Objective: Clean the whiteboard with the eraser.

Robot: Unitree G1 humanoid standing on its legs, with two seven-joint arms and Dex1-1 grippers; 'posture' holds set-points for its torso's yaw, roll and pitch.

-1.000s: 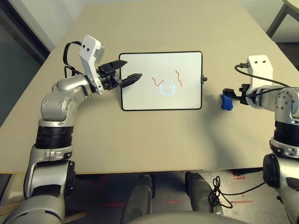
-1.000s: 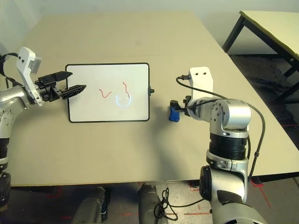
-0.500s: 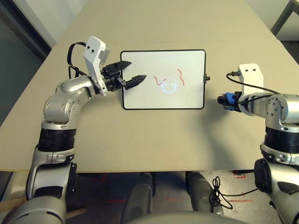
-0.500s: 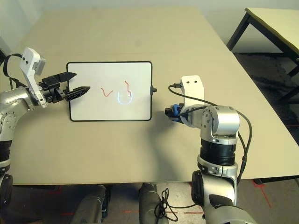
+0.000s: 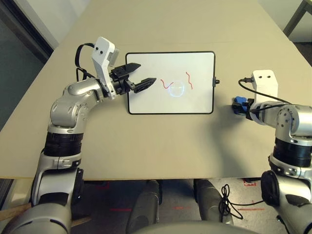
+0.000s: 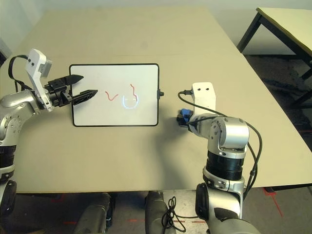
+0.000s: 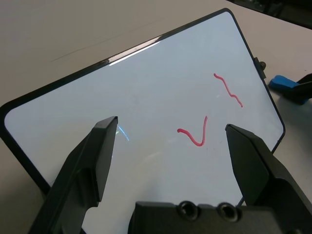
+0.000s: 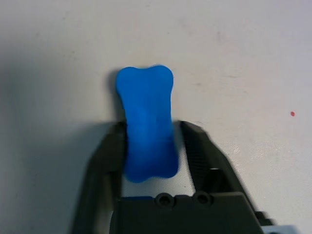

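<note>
Two fingers of the right gripper (image 8: 148,146) have closed around the eraser (image 8: 146,126).

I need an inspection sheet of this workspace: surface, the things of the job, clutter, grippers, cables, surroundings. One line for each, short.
Surface: flat beige table.
Job's things: rectangular white board with thin black frame, lying flat, two red squiggles on it; small bright blue bone-shaped eraser on the table to the board's right, apart from it.
Clutter: nothing seen.
Grippers: left gripper open above the board's left edge, holding nothing; right gripper with fingers at both sides of the eraser's waist, grip not confirmed.
Cables: black cables at both wrists; loose black cable on the floor.
Surroundings: second table at far right.
</note>
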